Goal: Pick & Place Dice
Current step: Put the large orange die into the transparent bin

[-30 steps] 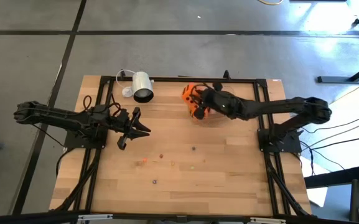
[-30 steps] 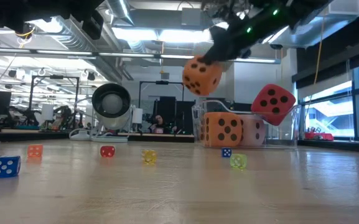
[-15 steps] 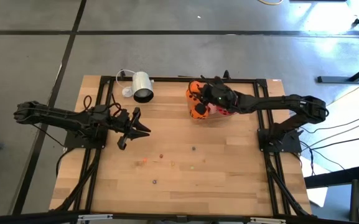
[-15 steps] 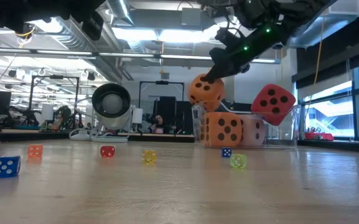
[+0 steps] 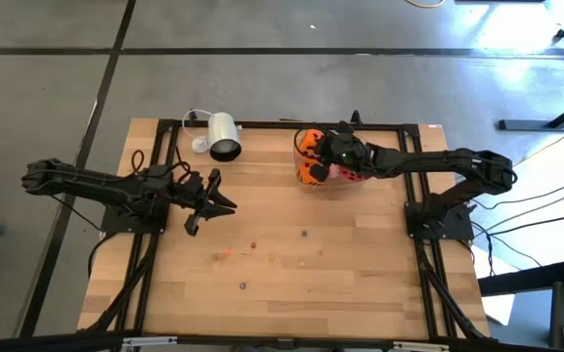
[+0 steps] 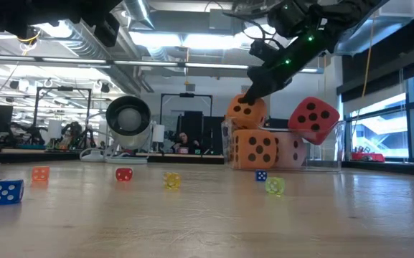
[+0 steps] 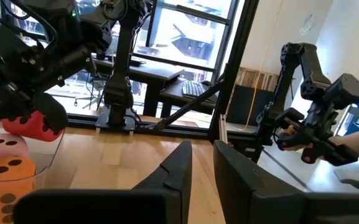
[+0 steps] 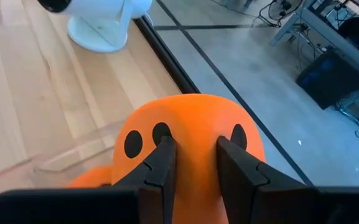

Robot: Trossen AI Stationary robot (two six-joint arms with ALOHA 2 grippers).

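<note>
Dark left gripper (image 5: 206,195) waits near the table's left side, fingers slightly parted, empty. Right gripper (image 6: 245,97) pinches an orange die (image 6: 246,113) atop another orange die (image 6: 255,148) inside the clear bin (image 6: 333,162); letting go off-centre could roll it out.

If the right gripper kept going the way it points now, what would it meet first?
The right gripper is shut on the orange die and points down into the clear container. Carrying on, the held die would likely press first onto the second orange die directly beneath it; they may already touch.
</note>
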